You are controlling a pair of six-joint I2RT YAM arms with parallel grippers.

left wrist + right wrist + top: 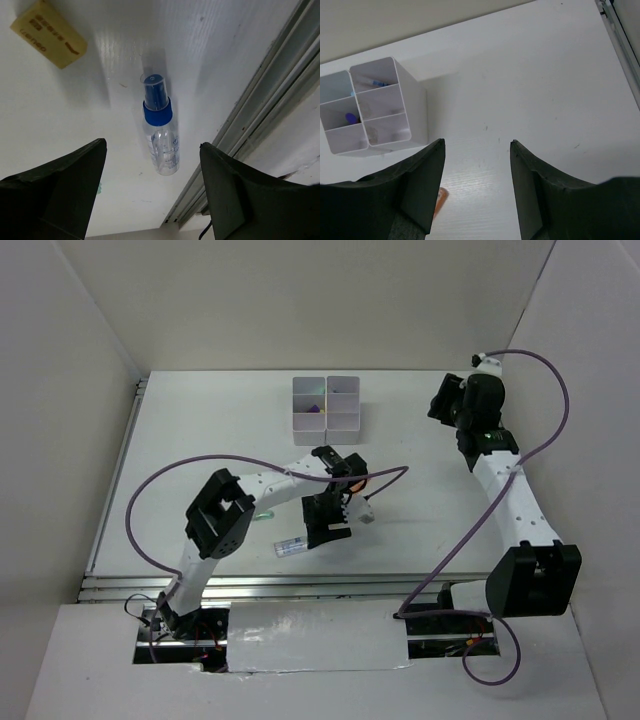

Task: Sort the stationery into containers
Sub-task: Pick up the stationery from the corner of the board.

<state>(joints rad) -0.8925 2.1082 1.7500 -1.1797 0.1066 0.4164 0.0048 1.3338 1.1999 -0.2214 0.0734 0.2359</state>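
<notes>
My left arm reaches in over the middle of the table, elbow raised and wrist bent down. My left gripper (152,145) hangs with its jaws spread wide and gripping nothing, above the clear plastic tube with a blue cap (161,130). That tube lies flat on the white table (60,115), near its near edge and just beside the metal rail (260,100). A small tan rectangular block (49,34) lies apart from the tube.

My right arm stretches up the right side towards the far edge. My right gripper (476,145) is raised off the table, jaws partly apart and empty. It faces the cluster of white square plastic bins (415,107) at the far centre, well apart from it.
</notes>
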